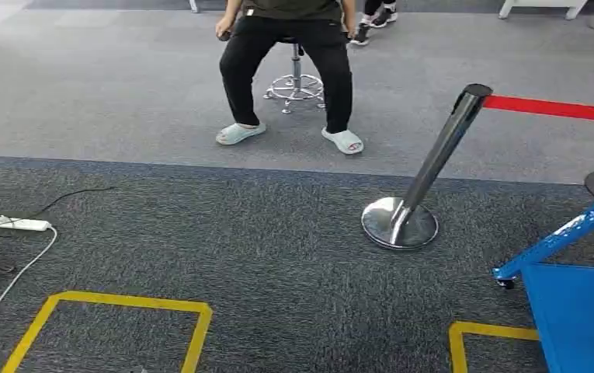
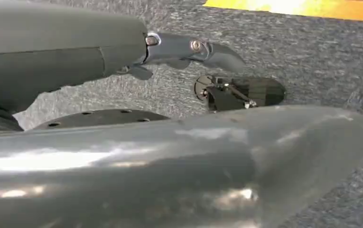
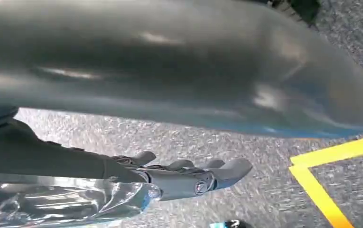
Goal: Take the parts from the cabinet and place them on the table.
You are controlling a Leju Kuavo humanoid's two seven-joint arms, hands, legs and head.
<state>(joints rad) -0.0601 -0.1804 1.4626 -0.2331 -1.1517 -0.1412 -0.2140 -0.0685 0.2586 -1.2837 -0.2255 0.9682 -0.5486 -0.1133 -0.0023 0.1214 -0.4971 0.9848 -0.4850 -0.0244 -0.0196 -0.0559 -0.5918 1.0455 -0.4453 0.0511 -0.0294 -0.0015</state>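
Both of the robot's arms hang low over dark grey carpet. The left hand is released, its fingers stretched out straight with nothing in them; one strip of yellow floor tape runs just past its fingertips. The right hand also has its fingers lying nearly straight, and one crinkled clear plastic bag sits pressed against its underside, close to the wrist. Whether the hand is grasping that bag cannot be told, and what is inside the bag cannot be made out. One corner of yellow tape lies on the carpet ahead of the right fingertips.

Ahead of both hands, the head view takes in two yellow tape outlines, one on the left and one on the right. One blue metal frame stands on the right-hand side. One chrome barrier post stands on its round base, with one red belt running off from its top. One white power strip lies on the left-hand side. Farther off, one person sits on one wheeled stool.
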